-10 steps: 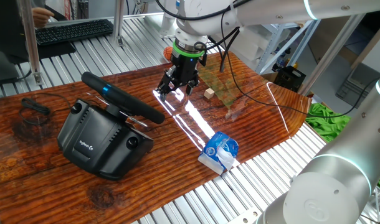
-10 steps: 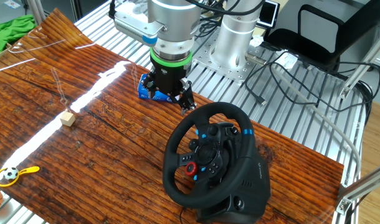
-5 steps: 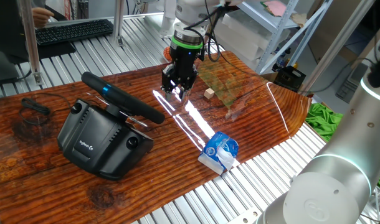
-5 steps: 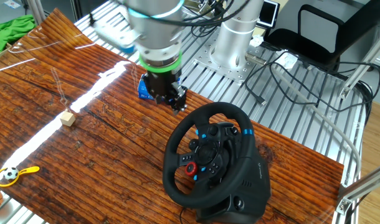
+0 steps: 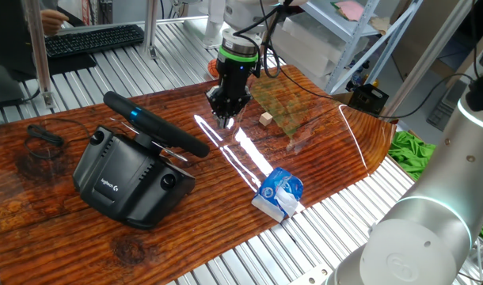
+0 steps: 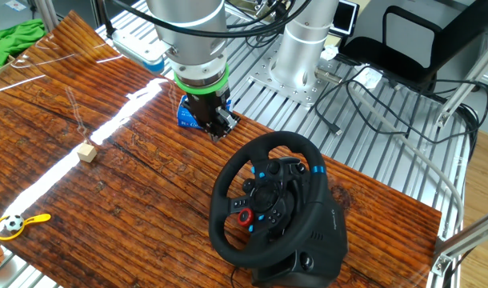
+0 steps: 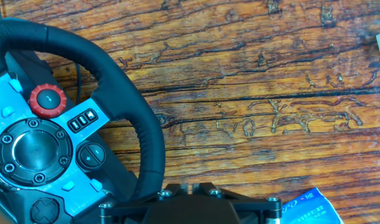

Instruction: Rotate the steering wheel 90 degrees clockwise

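One arm hangs its gripper (image 6: 215, 130) low over the surface, jaws drawn together on nothing; the steering wheel (image 6: 264, 194) sits just beside them, rim nearest, probably lining up for a grasp.

arm (image 6: 188, 24): big, round, shiny silver-white | ring: bright green band above the tool | tool (image 5: 226, 120): small and black | cables: thin black wires | screws: tiny silver ones on black housing

glossy grained wood table (image 5: 321, 158), matt black steering wheel (image 6: 264, 192)
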You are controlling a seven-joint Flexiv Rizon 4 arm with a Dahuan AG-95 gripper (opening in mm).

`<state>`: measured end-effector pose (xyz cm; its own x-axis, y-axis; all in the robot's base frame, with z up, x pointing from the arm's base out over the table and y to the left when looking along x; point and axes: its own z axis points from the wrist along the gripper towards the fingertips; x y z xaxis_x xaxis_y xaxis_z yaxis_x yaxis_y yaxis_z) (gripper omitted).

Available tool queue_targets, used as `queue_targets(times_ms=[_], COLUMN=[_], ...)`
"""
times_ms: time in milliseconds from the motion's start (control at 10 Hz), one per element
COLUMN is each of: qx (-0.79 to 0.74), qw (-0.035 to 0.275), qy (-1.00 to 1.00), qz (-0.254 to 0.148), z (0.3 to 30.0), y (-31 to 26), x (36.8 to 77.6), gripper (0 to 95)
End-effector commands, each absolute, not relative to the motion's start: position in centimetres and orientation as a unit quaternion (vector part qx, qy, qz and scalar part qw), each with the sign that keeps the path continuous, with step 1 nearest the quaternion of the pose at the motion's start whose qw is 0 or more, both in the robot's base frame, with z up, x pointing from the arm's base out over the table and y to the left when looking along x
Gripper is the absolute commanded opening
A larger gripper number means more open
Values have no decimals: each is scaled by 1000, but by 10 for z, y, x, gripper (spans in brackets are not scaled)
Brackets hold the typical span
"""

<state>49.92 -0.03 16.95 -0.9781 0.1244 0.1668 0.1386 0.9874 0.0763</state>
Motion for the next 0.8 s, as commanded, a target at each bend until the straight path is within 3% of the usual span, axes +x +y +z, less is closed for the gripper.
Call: queue_targets(times_ms=[100, 800], qx=[-65, -65], qw=[83, 83], qy=[-993, -993], qz=[-45, -45], z=[170, 170], y=[0, 0], x=[500, 500], gripper=[0, 0])
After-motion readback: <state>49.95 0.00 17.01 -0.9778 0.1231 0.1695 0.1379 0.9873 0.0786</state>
